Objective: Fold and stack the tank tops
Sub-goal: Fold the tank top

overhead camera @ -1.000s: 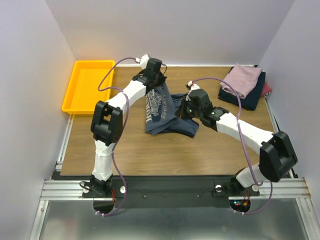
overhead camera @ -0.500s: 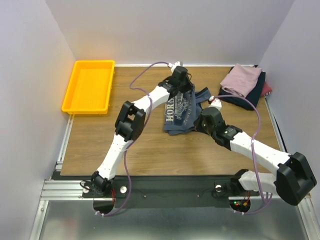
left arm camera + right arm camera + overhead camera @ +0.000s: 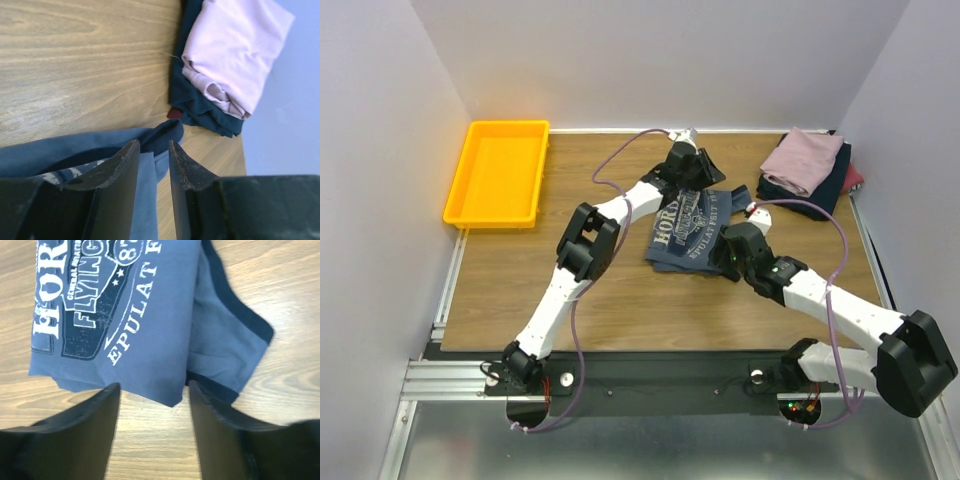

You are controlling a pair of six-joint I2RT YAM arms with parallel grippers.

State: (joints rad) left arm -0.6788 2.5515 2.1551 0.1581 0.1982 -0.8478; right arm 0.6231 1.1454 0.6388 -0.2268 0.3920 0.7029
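The slate-blue tank top [image 3: 692,230] lies folded on the table, pale lettering up. My left gripper [image 3: 694,170] is at its far edge. In the left wrist view the left gripper [image 3: 152,148] is open by a narrow gap, and a fold of the blue cloth [image 3: 75,150] lies loose beneath it. My right gripper [image 3: 729,254] is at the top's near right corner. In the right wrist view it [image 3: 154,392] is open over the tank top's edge, the cloth's corner between its fingertips. A mauve-pink top [image 3: 804,158] caps a stack of folded navy [image 3: 808,195] and maroon [image 3: 854,178] tops.
A yellow tray [image 3: 500,175] sits at the table's far left corner. The stack of folded tops [image 3: 235,50] lies at the far right, close to the right wall. Purple cables loop over both arms. Walls close in the back and both sides.
Both arms carried the blue top rightward and laid it flat. Both grippers, shut on it before, have opened and let it go.
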